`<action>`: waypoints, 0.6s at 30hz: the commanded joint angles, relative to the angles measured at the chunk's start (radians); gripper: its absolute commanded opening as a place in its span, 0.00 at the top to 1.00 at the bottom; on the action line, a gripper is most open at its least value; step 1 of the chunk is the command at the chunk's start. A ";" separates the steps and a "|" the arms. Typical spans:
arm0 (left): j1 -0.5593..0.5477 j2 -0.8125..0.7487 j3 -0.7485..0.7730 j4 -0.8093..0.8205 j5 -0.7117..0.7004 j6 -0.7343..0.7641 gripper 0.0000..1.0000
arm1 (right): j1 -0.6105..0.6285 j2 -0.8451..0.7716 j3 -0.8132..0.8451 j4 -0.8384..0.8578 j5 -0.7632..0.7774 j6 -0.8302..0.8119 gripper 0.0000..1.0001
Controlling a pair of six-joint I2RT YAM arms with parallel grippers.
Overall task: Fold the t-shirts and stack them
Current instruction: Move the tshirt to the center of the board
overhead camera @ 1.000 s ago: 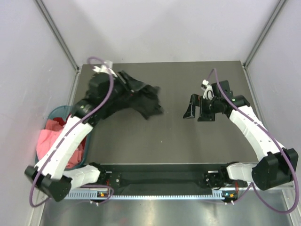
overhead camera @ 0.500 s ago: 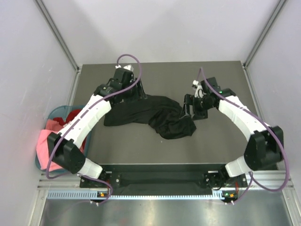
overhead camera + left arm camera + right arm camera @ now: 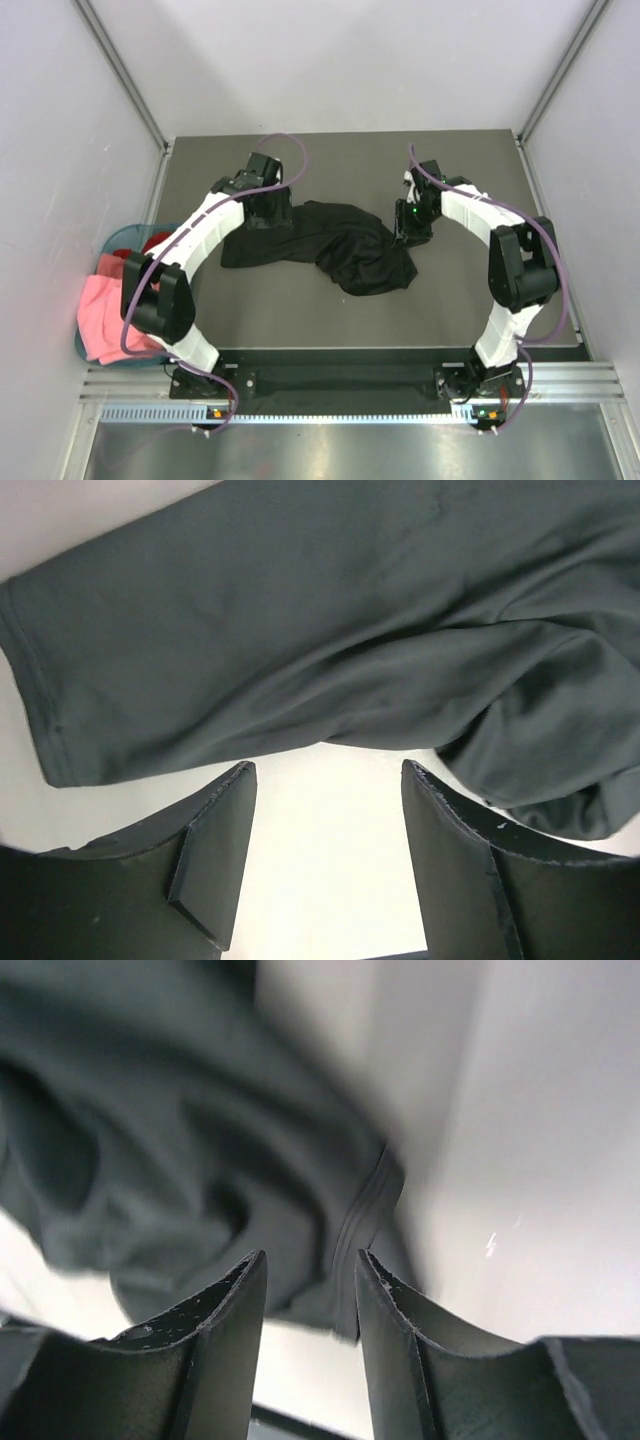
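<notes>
A plain black t-shirt (image 3: 340, 245) lies rumpled across the middle of the table. My left gripper (image 3: 268, 212) hovers at its back left part. In the left wrist view the left gripper (image 3: 328, 770) is open over bare table, and the black shirt (image 3: 330, 630) lies just beyond its fingertips. My right gripper (image 3: 403, 232) is at the shirt's right edge. The right wrist view shows the right gripper (image 3: 312, 1260) with its jaws narrowly apart and a hemmed edge of the black shirt (image 3: 200, 1160) between them, close to the right finger. A pink t-shirt (image 3: 100, 310) and a red one (image 3: 128, 258) lie in the basket.
A round teal basket (image 3: 115, 240) sits off the table's left edge, beside the left arm. Grey walls close in the table at the back and sides. A black rail (image 3: 340, 378) carrying the arm bases runs along the near edge.
The left arm swung from the back left toward the middle, and the black shirt now lies stretched out on the table. The right gripper moved down to the shirt's edge and its jaws narrowed.
</notes>
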 commanded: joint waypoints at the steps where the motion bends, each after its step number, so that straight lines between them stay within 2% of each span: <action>1: 0.003 0.013 0.017 0.023 0.001 0.085 0.36 | -0.018 0.071 0.103 0.052 0.037 -0.008 0.59; 9: 0.058 0.032 0.008 0.028 0.047 0.140 0.37 | -0.017 0.177 0.140 0.058 0.066 0.038 0.61; 12: 0.086 0.033 0.014 0.022 0.106 0.131 0.38 | -0.018 0.159 0.124 0.055 0.113 0.020 0.58; 18: 0.115 0.030 0.004 0.017 0.136 0.114 0.38 | -0.018 0.156 0.120 0.021 0.158 -0.023 0.54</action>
